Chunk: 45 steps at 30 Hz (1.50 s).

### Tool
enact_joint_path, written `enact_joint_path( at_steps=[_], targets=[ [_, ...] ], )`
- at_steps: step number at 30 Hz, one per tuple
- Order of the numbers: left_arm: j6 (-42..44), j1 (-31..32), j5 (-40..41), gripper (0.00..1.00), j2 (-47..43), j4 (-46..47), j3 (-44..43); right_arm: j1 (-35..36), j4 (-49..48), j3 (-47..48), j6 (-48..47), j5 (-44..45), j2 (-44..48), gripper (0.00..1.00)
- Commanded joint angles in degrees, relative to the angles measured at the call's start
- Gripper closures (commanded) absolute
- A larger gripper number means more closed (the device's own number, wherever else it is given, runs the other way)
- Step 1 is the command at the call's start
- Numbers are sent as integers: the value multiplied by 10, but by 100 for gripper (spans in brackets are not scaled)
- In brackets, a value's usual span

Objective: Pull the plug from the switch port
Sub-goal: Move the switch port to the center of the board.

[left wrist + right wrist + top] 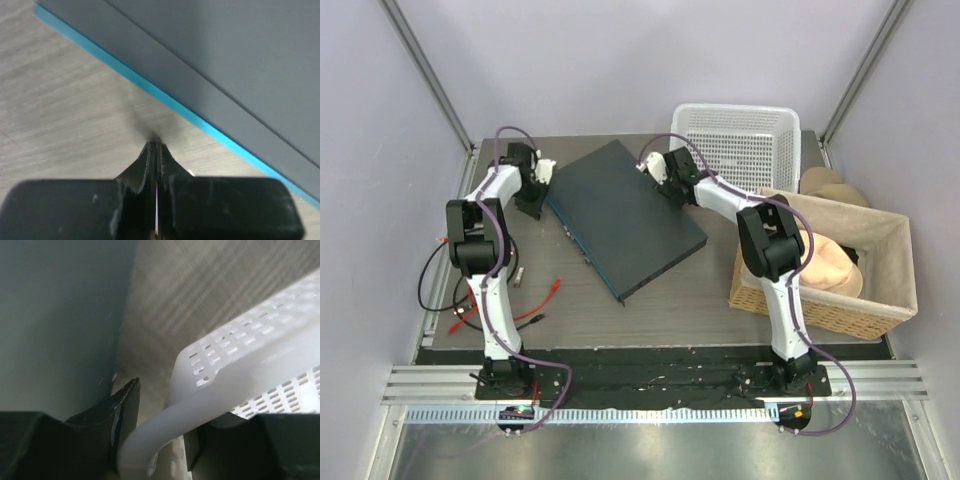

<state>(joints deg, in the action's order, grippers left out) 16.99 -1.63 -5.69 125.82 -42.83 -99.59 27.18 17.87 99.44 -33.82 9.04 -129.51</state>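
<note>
The switch (pixel 625 218) is a flat dark slate-grey box lying askew mid-table, its bluish socket edge (pixel 582 250) facing near-left. I cannot make out a plug in the sockets. My left gripper (pixel 532 198) is shut and empty beside the far-left corner of the switch. In the left wrist view its closed tips (pixel 154 146) rest near the table, a little short of the switch's blue edge (pixel 165 100). My right gripper (pixel 673 190) is open between the switch's far-right side and the white basket (pixel 740 140). The basket rim (pixel 210 405) lies between its jaws, hiding the right finger.
Red and black loose cables (pixel 535 300) lie on the table at the near left, with a small connector (pixel 520 275) beside them. A wicker basket (pixel 885 290) holding a beige object stands at the right. Grey walls enclose the table.
</note>
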Motion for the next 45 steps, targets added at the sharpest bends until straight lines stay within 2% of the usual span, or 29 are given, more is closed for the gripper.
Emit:
enact_joint_path(
  at_steps=[1, 4, 6, 7, 8, 12, 14, 16, 19, 21, 22, 24, 25, 29, 31, 34, 37, 42, 44, 45],
  targets=[
    [25, 0, -9, 100, -47, -5, 63, 59, 140, -84, 30, -169, 26, 57],
    [23, -5, -13, 100, -52, 11, 87, 79, 136, -109, 38, -166, 39, 56],
    [18, -6, -22, 100, -57, 17, 94, 81, 111, -112, 56, -123, 49, 55],
    [15, -6, -25, 100, -60, 18, 96, 81, 96, -112, 61, -97, 53, 54],
    [14, -7, -33, 100, -66, 17, 95, 79, 63, -111, 62, -20, 64, 50],
    [8, -6, -43, 100, -100, 23, 91, 58, 3, -87, 63, 85, 99, 38],
    [5, -6, -47, 100, -117, 33, 91, 43, -2, -60, 70, 94, 116, 34],
    [0, -6, -57, 100, -143, 50, 90, 40, 4, -54, 75, 64, 150, 33],
    [-7, -6, -67, 100, -156, 84, 87, 41, 31, -77, 71, 6, 193, 40],
    [-7, -6, -68, 100, -141, 103, 68, 43, 63, -97, 71, -29, 217, 53],
    [-10, -6, -68, 100, -128, 102, 36, 44, 71, -123, 68, -36, 223, 74],
    [-18, -6, -69, 100, -100, 76, -9, 45, 88, -152, 63, -38, 233, 94],
    [-21, -6, -66, 100, -62, 64, -62, 45, 89, -183, 61, -34, 246, 99],
    [-23, -7, -58, 100, 49, -24, -217, 42, 68, -236, 72, 15, 257, 99],
    [-27, -6, -54, 100, 79, -34, -284, 38, 53, -253, 77, 40, 258, 99],
    [-33, -6, -49, 100, 126, -26, -337, 38, 17, -260, 70, 105, 249, 99],
    [-35, -6, -45, 100, 149, -18, -354, 38, 3, -248, 56, 131, 251, 99],
    [-37, -6, -48, 100, 163, -15, -342, 28, -84, -246, -12, 226, 220, 99],
    [-35, -5, -50, 100, 162, -15, -323, 17, -100, -218, -6, 236, 207, 84],
    [-35, -5, -52, 100, 160, -16, -317, 9, -81, -198, 15, 188, 204, 72]
  ],
)
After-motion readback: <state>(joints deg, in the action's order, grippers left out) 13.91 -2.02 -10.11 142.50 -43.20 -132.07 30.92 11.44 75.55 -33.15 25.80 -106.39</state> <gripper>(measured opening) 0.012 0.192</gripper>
